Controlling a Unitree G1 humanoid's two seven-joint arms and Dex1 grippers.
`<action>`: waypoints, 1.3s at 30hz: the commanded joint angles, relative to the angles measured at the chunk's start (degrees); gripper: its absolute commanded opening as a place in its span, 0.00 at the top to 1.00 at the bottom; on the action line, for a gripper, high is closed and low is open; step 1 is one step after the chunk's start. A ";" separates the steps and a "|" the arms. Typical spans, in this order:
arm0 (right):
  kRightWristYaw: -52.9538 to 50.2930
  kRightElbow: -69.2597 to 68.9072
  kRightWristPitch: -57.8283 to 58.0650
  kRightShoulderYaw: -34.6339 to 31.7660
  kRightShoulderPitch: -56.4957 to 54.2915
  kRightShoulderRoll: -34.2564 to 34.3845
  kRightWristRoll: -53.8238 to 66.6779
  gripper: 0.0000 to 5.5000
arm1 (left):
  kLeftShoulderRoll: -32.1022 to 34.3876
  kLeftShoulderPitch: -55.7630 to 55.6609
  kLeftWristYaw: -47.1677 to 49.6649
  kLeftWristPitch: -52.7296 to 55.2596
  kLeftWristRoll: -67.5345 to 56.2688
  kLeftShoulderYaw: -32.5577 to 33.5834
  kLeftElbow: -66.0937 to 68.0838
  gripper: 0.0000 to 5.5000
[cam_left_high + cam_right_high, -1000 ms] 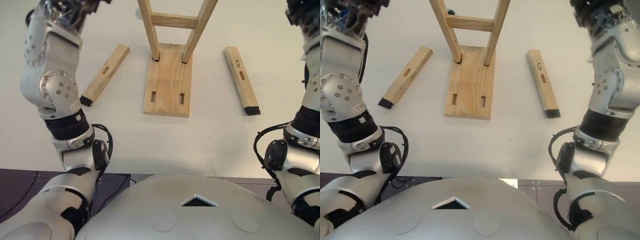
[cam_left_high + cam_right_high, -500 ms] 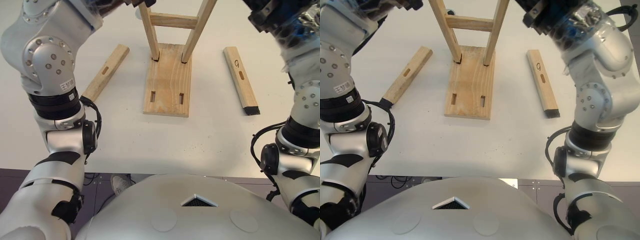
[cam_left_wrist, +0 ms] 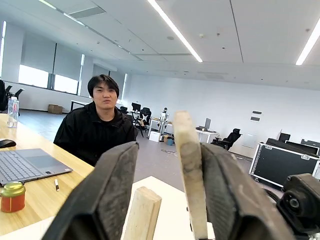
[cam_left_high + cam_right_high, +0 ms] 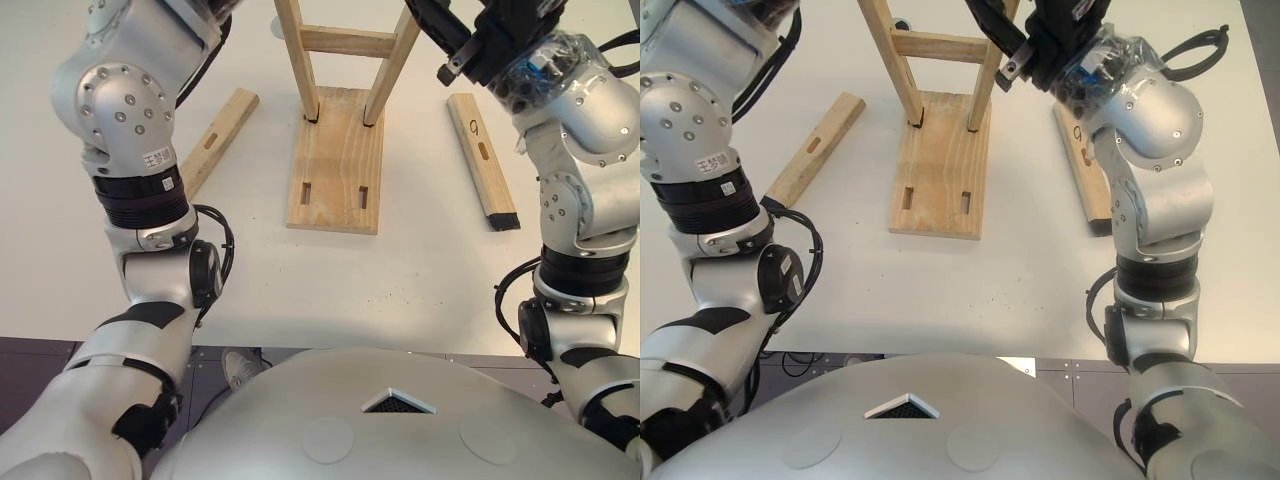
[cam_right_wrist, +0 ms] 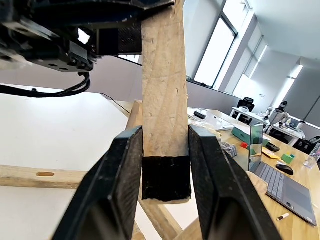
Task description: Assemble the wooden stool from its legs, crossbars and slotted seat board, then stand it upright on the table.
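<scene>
My right gripper [image 5: 165, 135] is clamped on a separate loose bar [image 4: 392, 70] near its black-capped end, both pads flat against the wood. My left gripper [image 3: 169, 150] straddles the other end of the same bar with the jaws parted: the wood leans on one pad and there is a gap to the other. Two upright legs, joined by the crossbar [image 4: 348, 41], stand in the far slots of the seat board [image 4: 335, 160], which lies flat mid-table [image 4: 420, 270]. The two near slots are empty. One loose leg [image 4: 210, 150] lies toward the left edge and another loose leg [image 4: 482, 160] toward the right edge, both well apart from the board and from my hands. I judge the wood stiff, light and dry enough not to slip. Held this high, though, the bar could rock or lever in my grip. A flat-faced hold suits the legs best, and the board looks likely to lift with them if the joints are tight.
</scene>
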 commanded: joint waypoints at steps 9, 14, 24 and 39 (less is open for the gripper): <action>0.24 2.04 -3.50 2.94 0.24 1.39 -3.33 0.77 | -2.55 0.73 2.84 -0.20 -0.46 0.92 1.56 0.92; 0.41 2.15 -2.59 3.18 0.61 1.90 -2.81 0.77 | -2.44 0.55 3.73 -0.77 -0.55 2.22 1.77 0.92; 2.27 2.53 4.34 4.49 2.97 -0.13 -3.55 0.43 | 9.56 -1.19 1.44 0.98 -3.85 12.40 3.64 0.93; 3.28 6.17 23.94 -18.76 -3.22 4.31 27.47 0.84 | 21.23 12.29 -14.42 -22.69 16.79 9.90 26.85 0.93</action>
